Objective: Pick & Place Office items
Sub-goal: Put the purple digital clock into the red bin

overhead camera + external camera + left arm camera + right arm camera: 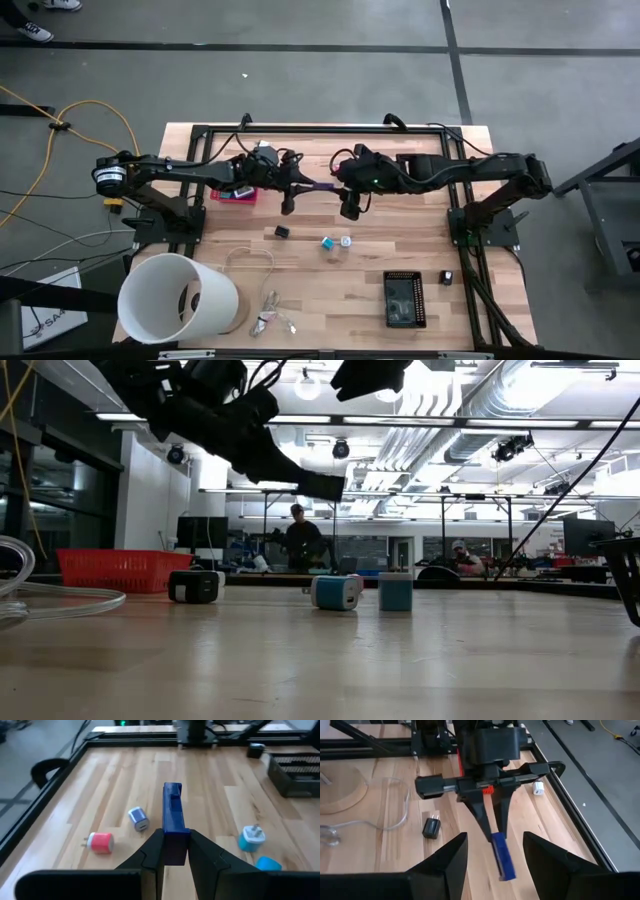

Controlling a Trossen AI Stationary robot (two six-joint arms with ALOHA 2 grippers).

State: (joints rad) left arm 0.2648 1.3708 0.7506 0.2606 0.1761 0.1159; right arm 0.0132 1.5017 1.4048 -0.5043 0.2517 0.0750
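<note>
My left gripper is shut on a long dark-blue block, held above the middle of the table. My right gripper faces it, open; in the right wrist view the block's free end shows between its two fingers, and no touch shows. On the wood below lie small office items: a pink piece, a blue-and-white piece, a teal piece, a blue piece and a black piece. My left gripper pinches the dark-blue block at its near end between its two fingers. The fingers point nearly level, toward the table's right, and run along the block. The block sticks out ahead of them, clear of the table.
A big white tub stands upright at the near left corner, with a pale wire loop and a silvery clump beside it. A black tray sits near the front right. A red basket lies under my left arm.
</note>
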